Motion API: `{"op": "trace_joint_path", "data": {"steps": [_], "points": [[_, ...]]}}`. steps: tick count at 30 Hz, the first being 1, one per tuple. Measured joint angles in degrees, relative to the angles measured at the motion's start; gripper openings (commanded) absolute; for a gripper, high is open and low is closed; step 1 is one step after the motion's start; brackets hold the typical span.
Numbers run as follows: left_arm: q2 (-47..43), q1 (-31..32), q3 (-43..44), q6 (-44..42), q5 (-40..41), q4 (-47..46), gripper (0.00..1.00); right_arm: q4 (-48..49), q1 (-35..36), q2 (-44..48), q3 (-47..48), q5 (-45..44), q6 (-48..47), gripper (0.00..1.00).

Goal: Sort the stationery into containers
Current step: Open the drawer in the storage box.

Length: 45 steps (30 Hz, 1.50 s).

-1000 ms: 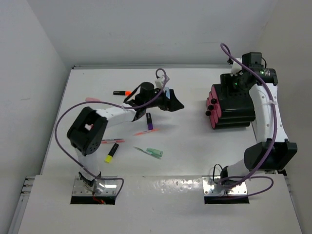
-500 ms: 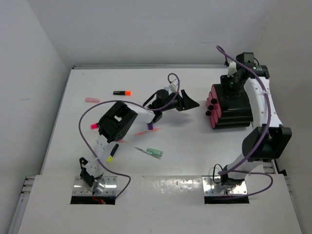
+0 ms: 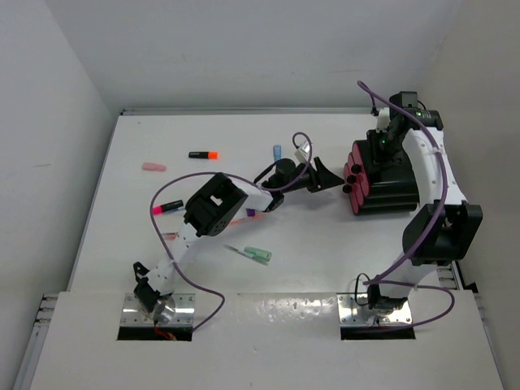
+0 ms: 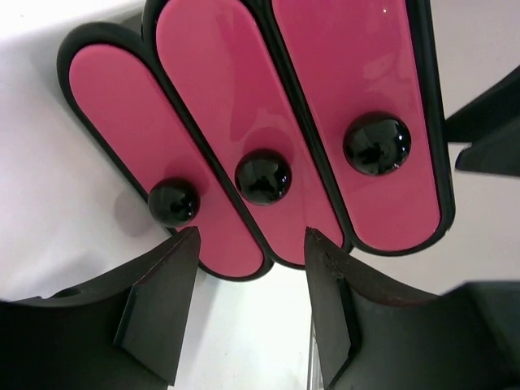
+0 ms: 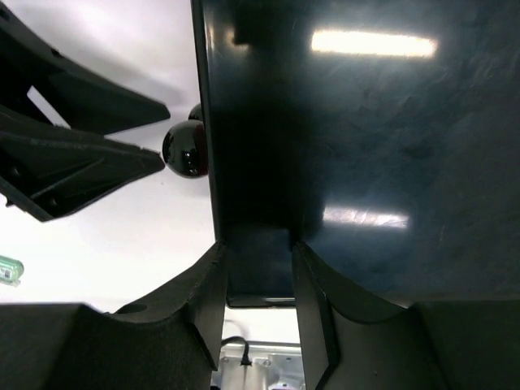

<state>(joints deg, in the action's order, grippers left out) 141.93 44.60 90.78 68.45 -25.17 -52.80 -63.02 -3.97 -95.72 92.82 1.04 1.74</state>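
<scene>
The containers are magenta drawers (image 3: 355, 183) with round black knobs (image 4: 263, 176), stacked in a black box (image 3: 394, 183) at the right. My left gripper (image 3: 325, 175) hangs just in front of the drawer fronts (image 4: 219, 122), open, with nothing between its fingers (image 4: 162, 301). My right gripper (image 3: 386, 149) sits on the box's top, and its fingers (image 5: 203, 301) are part open, with nothing between them. Stationery lies loose on the table: an orange-tipped highlighter (image 3: 203, 153), a pink piece (image 3: 153, 167), a pink-tipped highlighter (image 3: 166, 207), a mint piece (image 3: 258, 254) and a blue piece (image 3: 278, 152).
A purple-tipped highlighter (image 3: 252, 213) and a thin orange pen (image 3: 238, 220) lie partly under the left arm. Purple cables loop over both arms. Walls close the table at the back and left. The right arm curves around the box's right side.
The left arm has stretched right, from the table's middle to the drawer fronts, its jaws narrowing. The right gripper has come down onto the box and partly closed over it.
</scene>
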Motion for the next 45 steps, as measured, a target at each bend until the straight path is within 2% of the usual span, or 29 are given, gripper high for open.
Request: {"op": "trace_joint_path", "data": {"steps": [6, 19, 45], "points": [[2.1, 0.1, 2.9, -0.3, 0.9, 1.0, 0.60, 0.0, 0.0, 0.0, -0.9, 0.5, 0.0, 0.37], [6.3, 0.3, 6.0, -1.8, 3.5, 6.6, 0.52, 0.7, 0.0, 0.0, -1.2, 1.4, 0.6, 0.35], [10.7, 2.6, 14.5, -3.0, 4.6, 9.6, 0.53, 2.9, 0.0, 1.2, -3.0, 3.4, 1.3, 0.33]]}}
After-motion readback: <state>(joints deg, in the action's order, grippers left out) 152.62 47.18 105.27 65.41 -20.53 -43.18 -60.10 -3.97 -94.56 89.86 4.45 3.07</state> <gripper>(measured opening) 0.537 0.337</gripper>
